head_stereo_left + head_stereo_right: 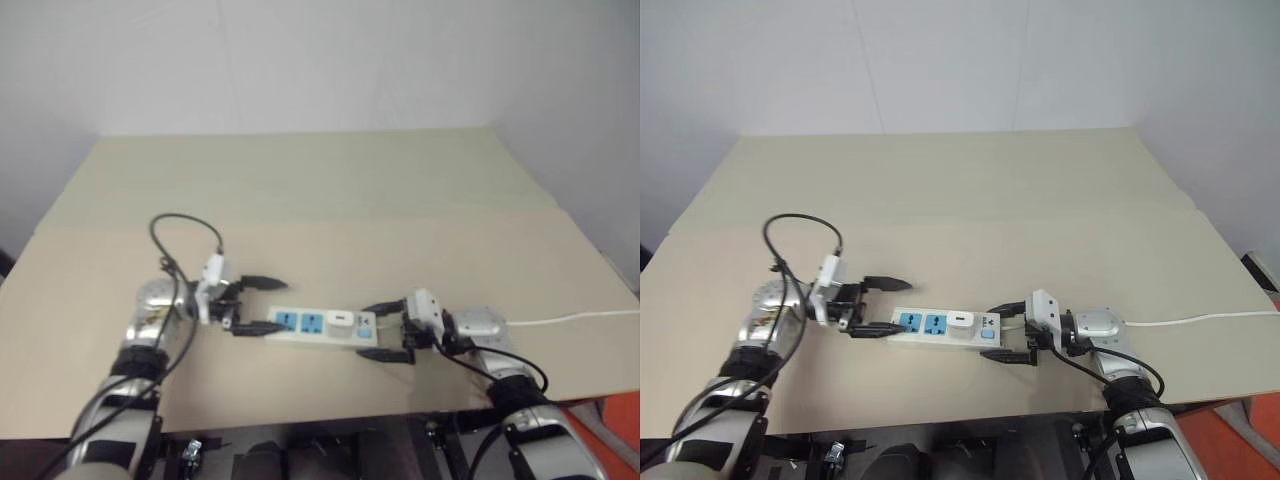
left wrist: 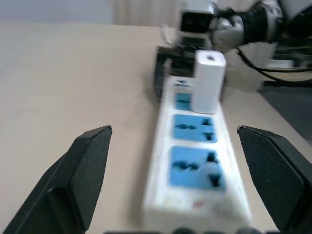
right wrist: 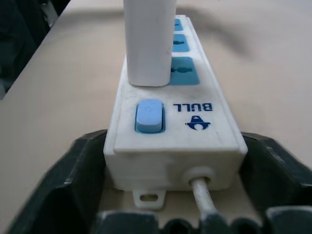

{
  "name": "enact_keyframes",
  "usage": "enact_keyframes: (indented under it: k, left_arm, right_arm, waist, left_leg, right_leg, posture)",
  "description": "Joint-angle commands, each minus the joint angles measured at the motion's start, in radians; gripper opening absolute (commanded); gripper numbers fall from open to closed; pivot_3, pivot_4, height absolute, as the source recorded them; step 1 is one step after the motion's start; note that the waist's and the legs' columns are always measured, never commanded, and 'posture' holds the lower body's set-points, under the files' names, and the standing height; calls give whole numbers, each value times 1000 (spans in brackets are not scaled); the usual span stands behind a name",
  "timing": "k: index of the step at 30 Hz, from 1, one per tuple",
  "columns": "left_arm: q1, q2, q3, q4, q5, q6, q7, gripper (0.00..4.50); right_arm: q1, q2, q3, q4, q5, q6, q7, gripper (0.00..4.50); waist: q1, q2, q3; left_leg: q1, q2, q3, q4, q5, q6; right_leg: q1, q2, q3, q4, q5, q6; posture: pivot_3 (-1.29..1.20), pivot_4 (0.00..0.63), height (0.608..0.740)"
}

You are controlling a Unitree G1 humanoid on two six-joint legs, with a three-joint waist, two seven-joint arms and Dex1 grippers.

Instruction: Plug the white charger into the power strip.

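The power strip (image 1: 300, 338) lies flat on the tan table, near its front edge. The white charger (image 1: 340, 320) stands upright in the socket beside the blue switch (image 3: 148, 116), and the two other blue sockets are bare. My left gripper (image 1: 262, 305) is open at the strip's left end, one finger (image 2: 87, 161) on each side and clear of it. My right gripper (image 1: 366, 330) is opening around the switch end of the strip, one finger on each side. The strip's thin white cord (image 1: 570, 320) runs off to the right.
A black cable (image 1: 185, 225) loops above my left wrist. The table (image 1: 320, 190) stretches wide and bare behind the strip, and its front edge (image 1: 300, 420) lies just below both arms. Something orange (image 1: 620, 420) sits beyond the table's right front corner.
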Motion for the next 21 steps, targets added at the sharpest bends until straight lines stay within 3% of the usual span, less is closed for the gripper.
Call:
enact_keyframes:
  k: [1, 6, 13, 17, 21]
  left_arm:
    - [22, 42, 56, -37, -20, -2, -3, 4500]
    - [90, 102, 115, -90, -26, 7, 10, 4500]
    - [290, 256, 247, -172, -68, 23, 1, 4500]
    - [355, 293, 297, -197, -75, 28, 7, 4500]
    - [366, 288, 304, -216, -74, 35, 32, 4500]
  right_arm:
    - [9, -9, 5, 20, -11, 4, 17, 4458]
    - [54, -64, -36, -65, 6, -14, 7, 4458]
    - [202, -325, -199, -283, 147, 76, 82, 4458]
    - [278, -435, -295, -331, 202, 93, 117, 4458]
    - [315, -468, -339, -354, 218, 95, 103, 4458]
  waist:
    - [0, 0, 0]
    - [6, 0, 3]
    - [31, 7, 9]
    - [34, 10, 16]
    - [32, 9, 19]
  left_leg:
    - [-1, 0, 0, 0, 0, 0]
    - [-6, -1, 0, 0, 0, 0]
    - [-27, -3, 1, 2, 1, -1]
    - [-27, -3, 1, 2, 1, -1]
    - [-25, -2, 1, 3, 1, -1]
  right_leg:
    - [-1, 0, 0, 0, 0, 0]
    - [-5, -3, -2, 0, 0, 0]
    - [-26, -7, -3, 0, 1, 2]
    - [-24, -7, -5, 0, 1, 1]
    - [-22, -5, -5, 0, 2, 1]
  posture:
    - [0, 150, 740]
    - [0, 150, 740]
    - [0, 150, 740]
    - [0, 150, 740]
    - [0, 150, 740]
